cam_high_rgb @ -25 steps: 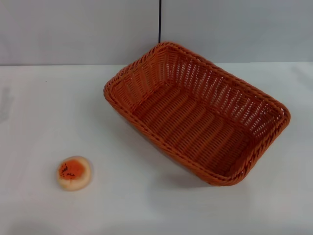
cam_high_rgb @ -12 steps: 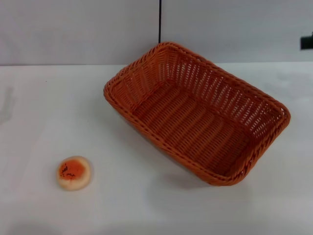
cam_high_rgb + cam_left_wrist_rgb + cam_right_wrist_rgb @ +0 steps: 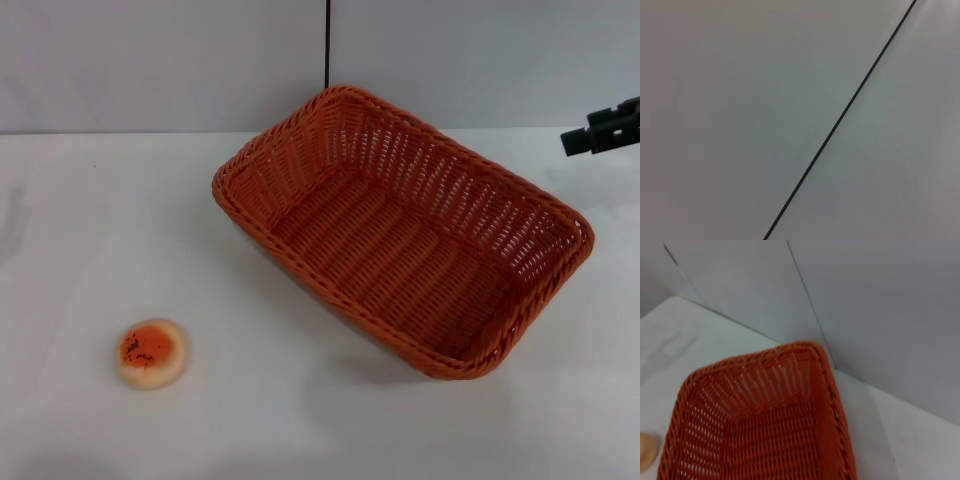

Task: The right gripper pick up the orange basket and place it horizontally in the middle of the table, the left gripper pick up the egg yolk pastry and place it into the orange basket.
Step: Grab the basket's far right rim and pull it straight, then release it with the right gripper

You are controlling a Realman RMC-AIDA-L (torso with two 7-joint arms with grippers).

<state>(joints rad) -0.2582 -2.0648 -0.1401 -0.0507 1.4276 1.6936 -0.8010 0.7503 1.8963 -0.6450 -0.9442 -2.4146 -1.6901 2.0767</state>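
The right tool [image 3: 603, 131] shows only as a dark tip at the right edge of the head view, above and beyond the basket's far right corner and touching nothing. Whether it is wide or narrow I cannot tell.

The basket [image 3: 400, 228] sits open side up on the white bench [image 3: 80, 220], centre to right of the frame, turned at a slant so its long sides run from upper left to lower right. The task wants it level and in the middle, so it probably needs lifting and turning, with a grip on the braided rim.

The pastry [image 3: 151, 352] lies alone at lower left, orange speckled face up, well apart from the basket. The right wrist view looks down into the basket [image 3: 765, 435] and catches the pastry [image 3: 647, 451] at its edge.

The left tool is out of sight; its wrist view shows only a plain wall with a dark seam.
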